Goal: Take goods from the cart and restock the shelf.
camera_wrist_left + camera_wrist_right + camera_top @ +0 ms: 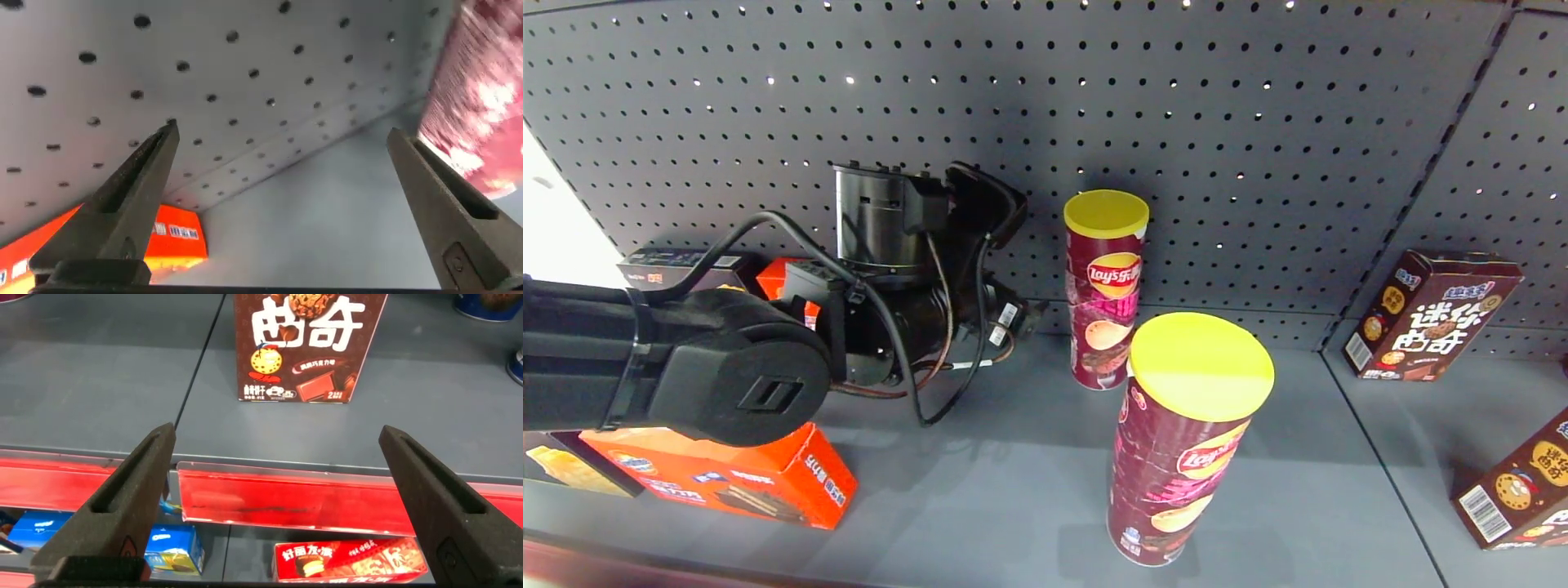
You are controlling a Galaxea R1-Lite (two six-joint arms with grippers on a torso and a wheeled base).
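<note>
The left gripper (282, 131), jaws apart, is pictured just beside the rear chip can (1104, 286), set upright on the shelf (1013, 490) and liable to be toppled onto the front chip can (1184, 441) if clipped by a finger; the right gripper (276, 431) is likewise spread.

Logo ovals mark the rear can (1104, 286) and front can (1176, 457) on the shelf (1013, 490). Large white characters and barcodes stand on the rear brown box (1429, 318) and front brown box (1519, 490) toward its right edge. Small white characters stand on the orange box (735, 478) at its front left.
</note>
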